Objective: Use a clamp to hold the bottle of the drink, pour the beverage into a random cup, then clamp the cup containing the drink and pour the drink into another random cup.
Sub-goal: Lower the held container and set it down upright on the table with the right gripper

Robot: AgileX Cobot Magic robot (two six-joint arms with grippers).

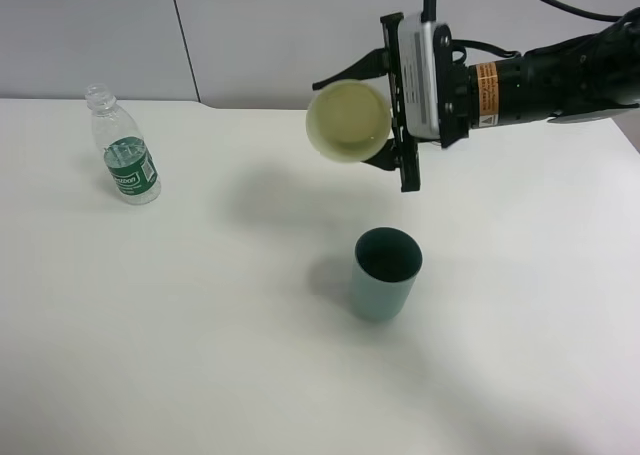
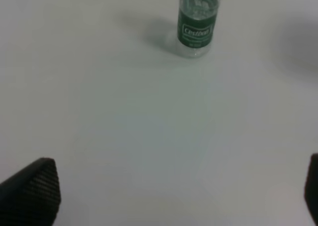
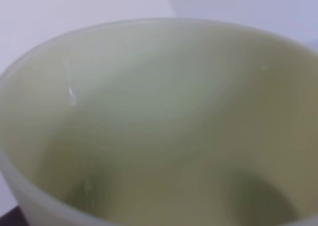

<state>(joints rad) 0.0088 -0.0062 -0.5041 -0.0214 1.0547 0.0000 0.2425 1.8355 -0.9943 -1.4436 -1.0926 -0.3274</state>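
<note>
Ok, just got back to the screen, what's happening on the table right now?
The right pincer holds the pale tumbler in the air, tipped on its side with its mouth facing the camera, up behind the teal cup, which stands upright on the table. The bottle stands uncapped at the far left, touched by nothing. The left pincer is open and empty over bare table, well short of the bottle.

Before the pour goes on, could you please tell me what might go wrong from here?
The pale cup is tipped on its side in the right gripper, up and left of the teal cup, so liquid could land on the table. Held only by its sides, the cup might slip.
</note>
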